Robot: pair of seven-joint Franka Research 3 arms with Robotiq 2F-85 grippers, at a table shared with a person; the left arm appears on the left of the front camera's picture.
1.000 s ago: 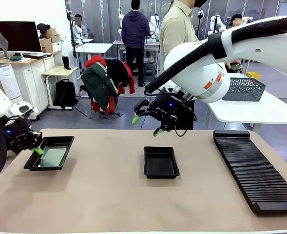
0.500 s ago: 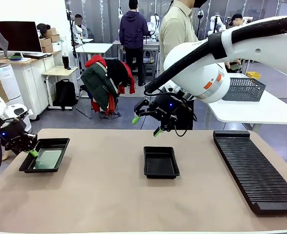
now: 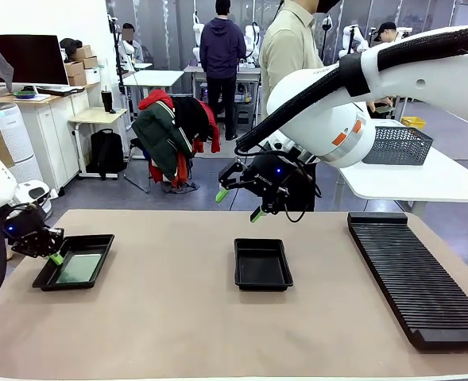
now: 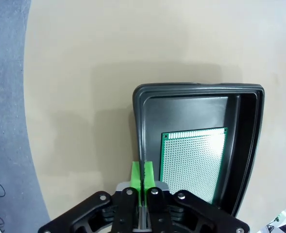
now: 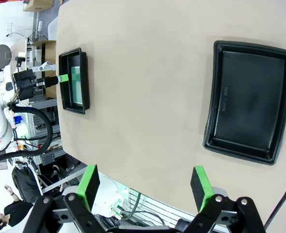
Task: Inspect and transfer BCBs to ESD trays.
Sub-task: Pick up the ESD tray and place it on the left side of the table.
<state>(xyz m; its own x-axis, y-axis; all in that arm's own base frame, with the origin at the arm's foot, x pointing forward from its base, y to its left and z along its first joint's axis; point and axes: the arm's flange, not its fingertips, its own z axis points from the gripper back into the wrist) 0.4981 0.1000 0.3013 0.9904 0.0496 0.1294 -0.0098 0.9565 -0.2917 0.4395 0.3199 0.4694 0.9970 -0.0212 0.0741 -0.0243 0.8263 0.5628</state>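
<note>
BCB (image 4: 193,162) lies flat in the left tray (image 4: 140,121), near the worktop's (image 3: 178,317) left edge. Left gripper (image 4: 142,174) is pinched tight on that tray's rim. Middle tray (image 3: 263,266) sits bare, well apart. Right gripper (image 3: 237,205) hangs above its far side, jaws wide, holding nothing. Beyond stands a person (image 3: 289,48). Risk: the thin pinch on a flared rim may slip. A pull could also tilt the tray, sliding the BCB out or taking the tray over the edge.

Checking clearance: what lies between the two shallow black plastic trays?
Only bare tan tabletop separates the board-holding left tray from the empty middle tray, per the front view.
</note>
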